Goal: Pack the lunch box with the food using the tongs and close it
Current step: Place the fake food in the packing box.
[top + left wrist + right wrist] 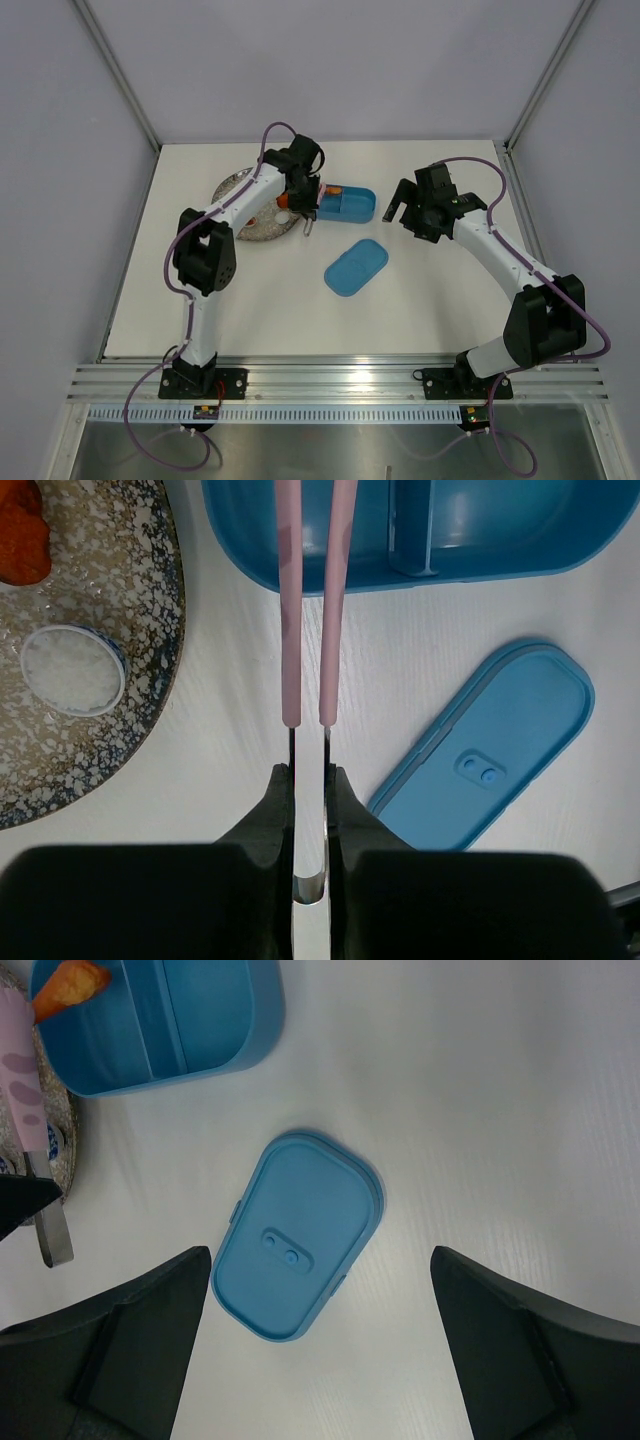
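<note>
The open blue lunch box [352, 204] stands right of the plate, and its flat lid [356, 266] lies on the table nearer to me. My left gripper [309, 775] is shut on the pink tongs [285, 610], squeezing both arms near their metal hinge end; the tips reach over the box [480, 540] and are cut off from view. One orange morsel [70, 985] lies in the box's left compartment. More orange food [20, 540] and a white piece in a small cup [72, 668] sit on the plate. My right gripper [320, 1251] hangs open above the lid [298, 1235], holding nothing.
The round speckled grey plate [240, 190] sits at the back left, partly under the left arm. White walls with metal posts close in the table on three sides. The arm bases stand on the rail at the near edge.
</note>
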Robot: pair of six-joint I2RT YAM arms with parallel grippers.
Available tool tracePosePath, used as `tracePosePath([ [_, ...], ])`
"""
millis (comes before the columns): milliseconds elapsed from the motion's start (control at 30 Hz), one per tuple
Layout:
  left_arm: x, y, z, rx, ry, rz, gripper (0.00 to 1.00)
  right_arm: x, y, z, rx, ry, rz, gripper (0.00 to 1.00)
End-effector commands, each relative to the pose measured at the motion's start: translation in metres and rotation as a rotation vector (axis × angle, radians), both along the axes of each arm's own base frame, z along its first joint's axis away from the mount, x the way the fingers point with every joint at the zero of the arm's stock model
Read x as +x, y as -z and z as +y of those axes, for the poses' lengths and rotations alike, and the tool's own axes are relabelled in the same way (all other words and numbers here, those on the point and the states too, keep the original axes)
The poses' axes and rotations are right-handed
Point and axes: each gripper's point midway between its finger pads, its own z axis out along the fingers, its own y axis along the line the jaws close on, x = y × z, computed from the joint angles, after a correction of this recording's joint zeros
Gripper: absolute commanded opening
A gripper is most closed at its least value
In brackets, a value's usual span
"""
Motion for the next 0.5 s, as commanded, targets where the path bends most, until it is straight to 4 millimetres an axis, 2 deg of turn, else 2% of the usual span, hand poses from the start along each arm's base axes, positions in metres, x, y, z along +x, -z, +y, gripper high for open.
tracePosePath([
  [0, 0.0121, -0.0052, -0.008, -0.029, -0.003, -0.051, 0.08, -0.0001, -0.009, -0.0021, -0.005, 0.003, -0.036, 0.99],
  [100, 0.0099, -0.0025, -0.006, -0.018, 0.001, -0.044, 0.24, -0.0009, -0.0089, -0.0014, 0.001, 0.002, -0.036, 0.99],
  [133, 0.0091, -0.0018, -0.006, -0.016, 0.002, -0.042, 0.32, -0.0001, -0.0078, -0.0012, 0.001, 0.002, -0.036, 0.99],
  [200, 0.0077, -0.0012, -0.0054, -0.014, 0.005, -0.039, 0.38, -0.0005, -0.0069, 0.0, 0.004, 0.0, -0.034, 0.99],
  [467, 0.0027, -0.0069, -0.0059, -0.028, 0.014, -0.034, 0.4, 0.0002, -0.0079, 0.0011, 0.009, -0.002, -0.035, 0.99],
])
